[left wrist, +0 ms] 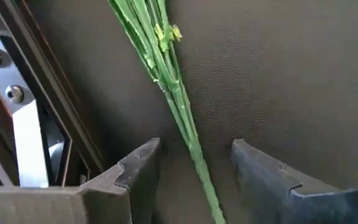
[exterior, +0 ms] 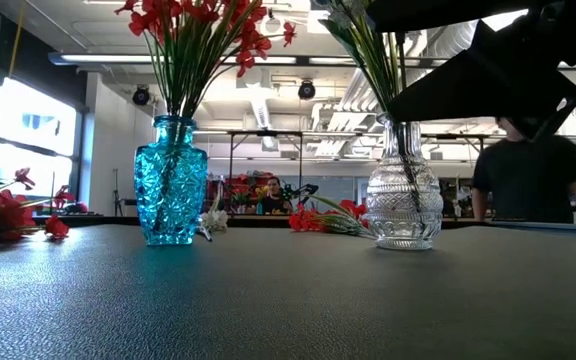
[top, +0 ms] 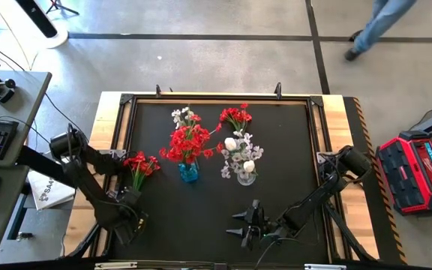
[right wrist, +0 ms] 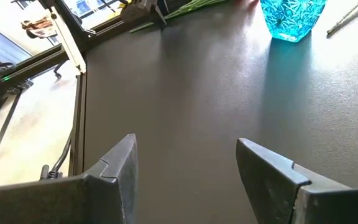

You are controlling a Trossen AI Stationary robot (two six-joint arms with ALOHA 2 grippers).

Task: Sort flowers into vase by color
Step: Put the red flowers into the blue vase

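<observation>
The blue vase (top: 189, 172) at centre frame already holds red flowers (top: 187, 141); the clear vase (top: 246, 176) holds white ones. 1 red sprig (top: 140, 166) lies at left on the surface, stems between the left gripper (left wrist: 194, 180)'s open jaws. The right gripper (top: 247, 225) waits open and empty at lower centre.

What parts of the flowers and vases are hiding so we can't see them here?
- Left wrist view: the stems run off the picture's edges, so their blossoms are cut off.
- Low view: a dark arm hides the clear vase's blossoms.
- Right wrist view: the picture's edge crops the blue vase.
</observation>
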